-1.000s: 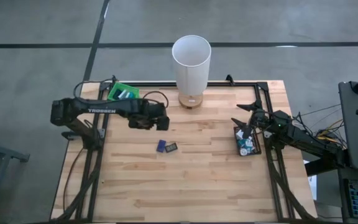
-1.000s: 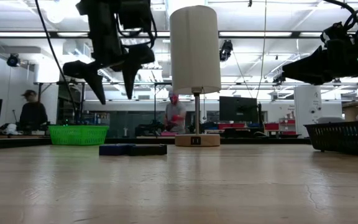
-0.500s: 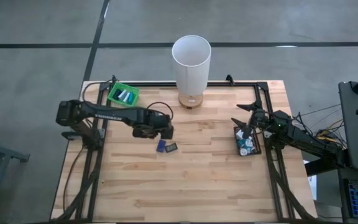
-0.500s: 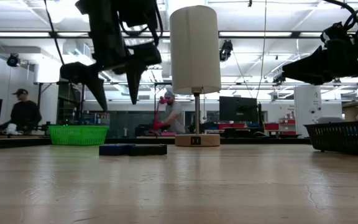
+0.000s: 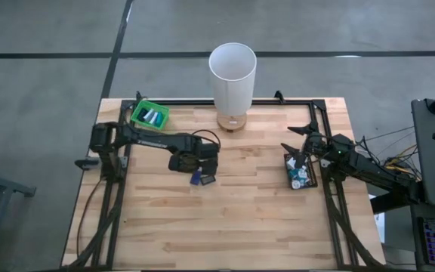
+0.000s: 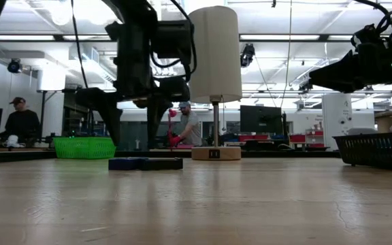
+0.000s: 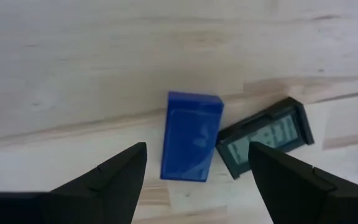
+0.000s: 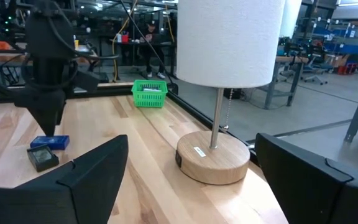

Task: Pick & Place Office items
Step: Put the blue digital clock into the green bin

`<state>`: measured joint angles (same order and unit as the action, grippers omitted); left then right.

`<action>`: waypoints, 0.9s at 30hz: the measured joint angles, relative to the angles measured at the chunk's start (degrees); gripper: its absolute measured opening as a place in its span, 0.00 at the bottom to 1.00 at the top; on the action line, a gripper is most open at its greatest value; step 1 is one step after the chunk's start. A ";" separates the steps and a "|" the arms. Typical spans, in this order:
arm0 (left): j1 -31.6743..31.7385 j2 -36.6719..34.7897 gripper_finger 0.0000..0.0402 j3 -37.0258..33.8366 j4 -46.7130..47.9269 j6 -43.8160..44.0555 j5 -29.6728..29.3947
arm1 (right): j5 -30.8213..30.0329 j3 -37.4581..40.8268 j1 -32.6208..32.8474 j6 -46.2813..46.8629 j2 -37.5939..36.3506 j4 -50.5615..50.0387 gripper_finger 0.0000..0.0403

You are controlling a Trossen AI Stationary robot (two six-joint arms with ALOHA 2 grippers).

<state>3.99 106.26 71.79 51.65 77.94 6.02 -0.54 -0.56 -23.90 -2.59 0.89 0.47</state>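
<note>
A dark blue rectangular piece (image 7: 191, 144) and a dark piece with a small display (image 7: 263, 144) lie flat side by side on the wooden table, near its middle (image 5: 195, 178). My left gripper (image 7: 194, 186) is open and hangs just above them, fingers pointing down, one on either side of the blue piece, touching nothing; it also shows in the high view (image 5: 202, 165) and the low view (image 6: 131, 129). My right gripper (image 5: 299, 147) is open and empty, above the black tray (image 5: 311, 180) that holds several small pieces.
A green tray (image 5: 149, 115) with a few pieces stands at the far left corner. A tall white lamp (image 5: 232, 72) on a wooden base stands at the far edge's middle. People move in the room beyond the table (image 6: 182, 126). Bare wood lies toward the near edge.
My left gripper has gone toward the table's right and near edge and come down, from beside the green tray to just above the blue piece. It has stayed open. The pieces have not moved.
</note>
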 joint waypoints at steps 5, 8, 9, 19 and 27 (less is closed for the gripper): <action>0.80 1.05 0.72 1.27 1.68 -0.58 -0.10 | 0.00 0.00 -0.02 0.00 0.01 0.00 0.86; 1.16 1.11 0.72 0.99 1.50 -0.65 -1.00 | 0.00 0.02 -0.01 0.00 0.02 -0.02 0.85; 1.22 1.14 0.72 0.96 1.33 -0.81 -1.09 | -0.01 0.00 -0.02 0.00 0.02 0.00 0.85; 1.37 4.14 0.72 0.96 0.38 -2.29 0.25 | 0.00 0.01 -0.01 0.00 0.01 0.00 0.87; 1.86 5.40 0.72 1.03 -0.48 -2.95 0.48 | -0.01 0.00 -0.02 0.00 0.01 0.00 0.85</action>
<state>5.85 111.66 72.82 51.18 74.99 6.50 -0.55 -0.56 -23.92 -2.59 0.89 0.47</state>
